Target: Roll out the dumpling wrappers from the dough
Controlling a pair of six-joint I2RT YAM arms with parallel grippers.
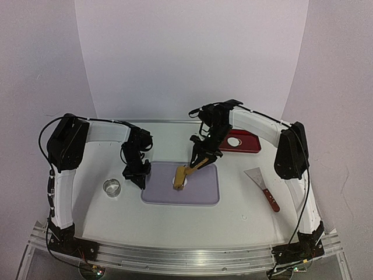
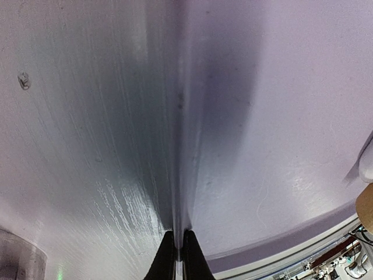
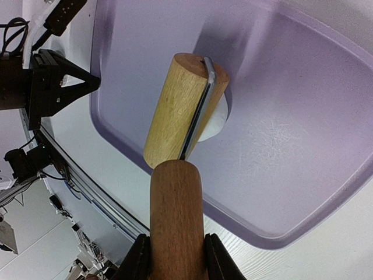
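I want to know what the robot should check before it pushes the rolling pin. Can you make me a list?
1. The right end effector grips the handle of the light-brown wooden roller: ok.
2. The roller head sits on the soft white dough lump: ok.
3. The dough lies inside the purple plastic tray: ok.
4. The left end effector is shut at the tray's left edge, away from the roller: ok.
5. The left end effector presses the tray down so it won't slide: cannot tell.
6. The dough is flat enough for the round metal ring cutter: cannot tell, because the roller hides most of it.
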